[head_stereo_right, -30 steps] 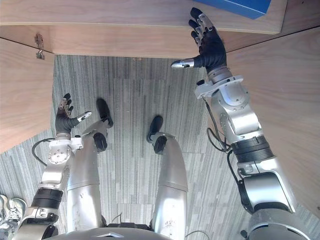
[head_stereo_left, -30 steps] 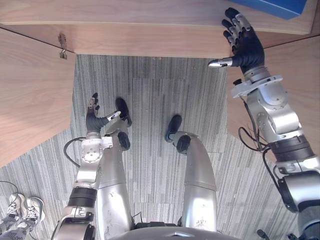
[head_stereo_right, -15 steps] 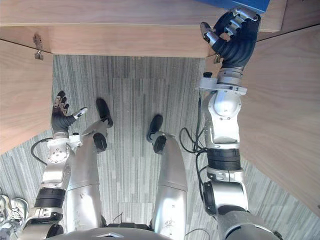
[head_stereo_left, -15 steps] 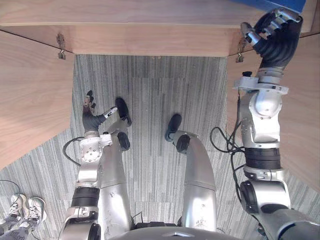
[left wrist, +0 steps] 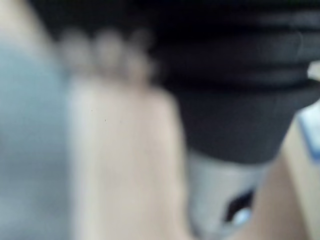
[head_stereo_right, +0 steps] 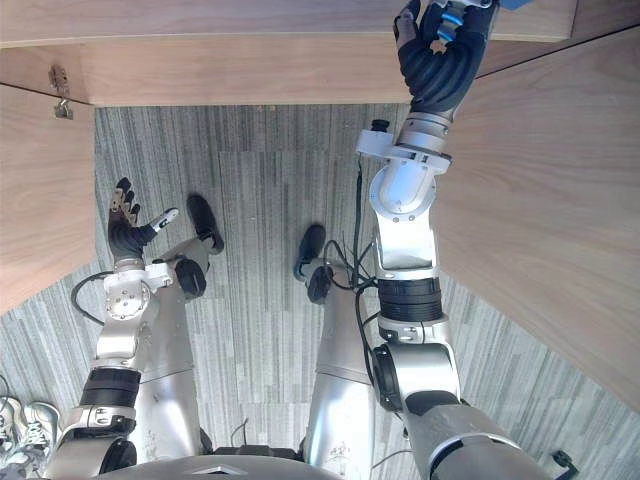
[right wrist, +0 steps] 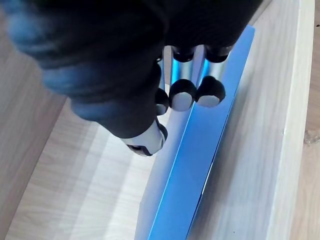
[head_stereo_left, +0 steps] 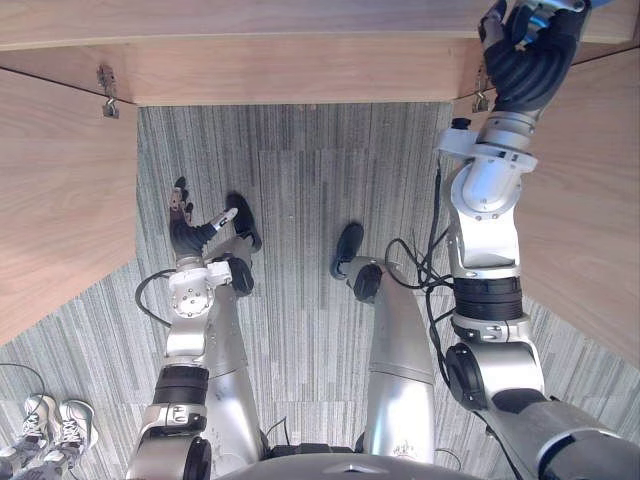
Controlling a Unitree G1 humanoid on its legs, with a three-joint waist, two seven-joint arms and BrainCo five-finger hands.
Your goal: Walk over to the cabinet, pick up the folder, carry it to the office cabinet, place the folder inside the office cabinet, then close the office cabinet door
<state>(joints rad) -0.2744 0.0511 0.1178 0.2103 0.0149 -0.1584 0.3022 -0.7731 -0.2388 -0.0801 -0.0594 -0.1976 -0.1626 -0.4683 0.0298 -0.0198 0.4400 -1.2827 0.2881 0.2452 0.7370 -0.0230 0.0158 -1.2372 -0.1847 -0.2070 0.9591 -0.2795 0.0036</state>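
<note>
Right hand (head_stereo_right: 440, 65) pinching folder (right wrist: 200, 165) between thumb and fingers; we fear this shallow grip slips. Left hand (head_stereo_left: 185, 228): fingers spread.

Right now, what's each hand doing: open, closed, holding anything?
Left hand: open, holding nothing.
Right hand: closed on the blue folder.

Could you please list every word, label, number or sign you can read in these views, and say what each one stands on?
None can be read.
The blue folder, pinched in the right hand, shows a plain face with no label.
The wooden cabinet panels bear no print.
The shoes on the carpet are too small to show any marking.
</note>
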